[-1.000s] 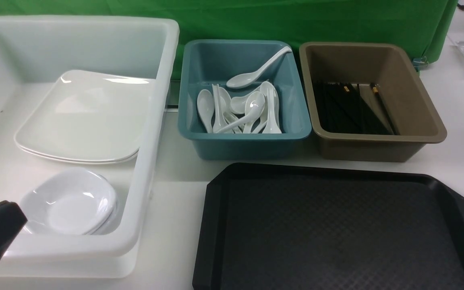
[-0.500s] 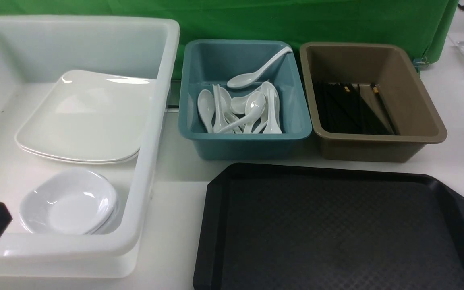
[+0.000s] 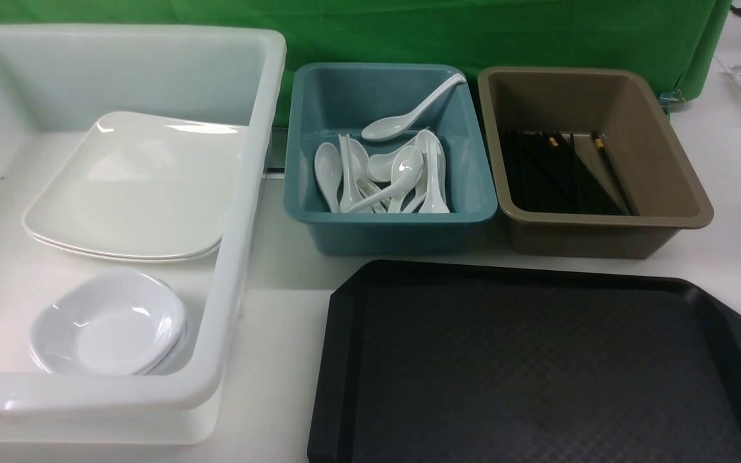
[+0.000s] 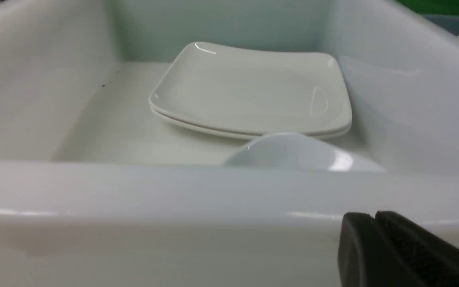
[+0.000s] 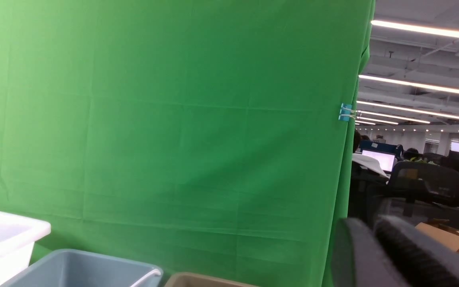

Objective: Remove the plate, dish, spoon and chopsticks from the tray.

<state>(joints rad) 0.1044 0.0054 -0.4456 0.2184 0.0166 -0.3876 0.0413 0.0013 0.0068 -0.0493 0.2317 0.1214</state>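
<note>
Front view showed the black tray (image 3: 538, 366) bare, well right of the left hand (image 4: 373, 239), whose fingers were pressed together just outside the white tub's (image 3: 235, 257) near rim. Beyond that rim sat the plate (image 4: 253, 95). Right hand's (image 5: 373, 255) spread was unclear.

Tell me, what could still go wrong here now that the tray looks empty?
Little, probably. The left fingers sit shut, low beside the white tub's near wall; lifting carelessly could catch its rim. One spoon leans against the blue bin's wall and might slide if the bin gets bumped. The tray itself carries nothing.
</note>
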